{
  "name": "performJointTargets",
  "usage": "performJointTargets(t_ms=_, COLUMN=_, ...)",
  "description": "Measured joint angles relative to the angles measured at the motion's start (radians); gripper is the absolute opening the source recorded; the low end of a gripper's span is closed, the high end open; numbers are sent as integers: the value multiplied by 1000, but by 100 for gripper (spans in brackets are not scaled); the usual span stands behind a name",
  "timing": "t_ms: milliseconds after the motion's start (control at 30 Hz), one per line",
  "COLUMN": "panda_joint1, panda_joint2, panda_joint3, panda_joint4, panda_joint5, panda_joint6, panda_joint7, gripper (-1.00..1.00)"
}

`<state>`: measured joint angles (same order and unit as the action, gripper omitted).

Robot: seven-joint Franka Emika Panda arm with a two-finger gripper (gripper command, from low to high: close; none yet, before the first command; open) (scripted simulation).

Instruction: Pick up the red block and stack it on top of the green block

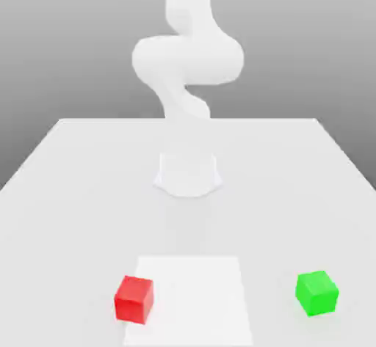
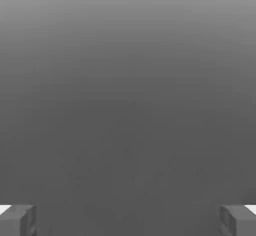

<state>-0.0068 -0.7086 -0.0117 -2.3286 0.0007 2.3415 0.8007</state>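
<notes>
The gripper [image 2: 128, 221] stands open in the hand view, its two fingertips wide apart with nothing between them but a smooth grey backdrop. In the exterior view the white arm [image 1: 188, 59] rises from its base, and the red block [image 1: 134, 300] lies down on the table [image 1: 81, 221], nearer the camera than the arm's base and toward the exterior view's left, well apart from the gripper. It sits at the side edge of a pale, four-sided patch [image 1: 192, 301] on the tabletop, partly over that edge. The green block [image 1: 317, 293] rests on the table toward the exterior view's right, beyond the patch and well apart from the red block. Both blocks are small, plain cubes with flat, matte faces and crisp edges, alike in size, each turned a little so that more than one face shows. The table is pale, smooth and untextured, and the patch is a flat, brighter white with straight sides. The arm has rounded, bulging joints and a glossless white skin, while the fingertips are dark grey and blocky.
</notes>
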Motion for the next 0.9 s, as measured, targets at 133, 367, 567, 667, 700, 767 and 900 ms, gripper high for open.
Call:
performJointTargets(t_ms=133, panda_joint1=-12, panda_joint2=151, panda_joint3=-19, panda_joint4=-47, panda_joint5=3, panda_joint6=69, panda_joint7=0, gripper=0)
performJointTargets(t_ms=367, panda_joint1=-33, panda_joint2=405, panda_joint3=-52, panda_joint4=-127, panda_joint5=10, panda_joint6=185, panda_joint7=-3, gripper=0)
performJointTargets(t_ms=567, panda_joint1=-54, panda_joint2=622, panda_joint3=-79, panda_joint4=-195, panda_joint5=22, panda_joint6=284, panda_joint7=-8, gripper=0)
performJointTargets(t_ms=667, panda_joint1=-74, panda_joint2=731, panda_joint3=-87, panda_joint4=-229, panda_joint5=28, panda_joint6=334, panda_joint7=-12, gripper=0)
performJointTargets(t_ms=700, panda_joint1=-79, panda_joint2=768, panda_joint3=-88, panda_joint4=-240, panda_joint5=30, panda_joint6=350, panda_joint7=-13, gripper=0)
performJointTargets(t_ms=767, panda_joint1=-85, panda_joint2=840, panda_joint3=-89, panda_joint4=-255, panda_joint5=37, panda_joint6=390, panda_joint7=-17, gripper=0)
performJointTargets(t_ms=900, panda_joint1=-104, panda_joint2=985, panda_joint3=-65, panda_joint4=-242, panda_joint5=70, panda_joint6=505, panda_joint7=-41, gripper=0)
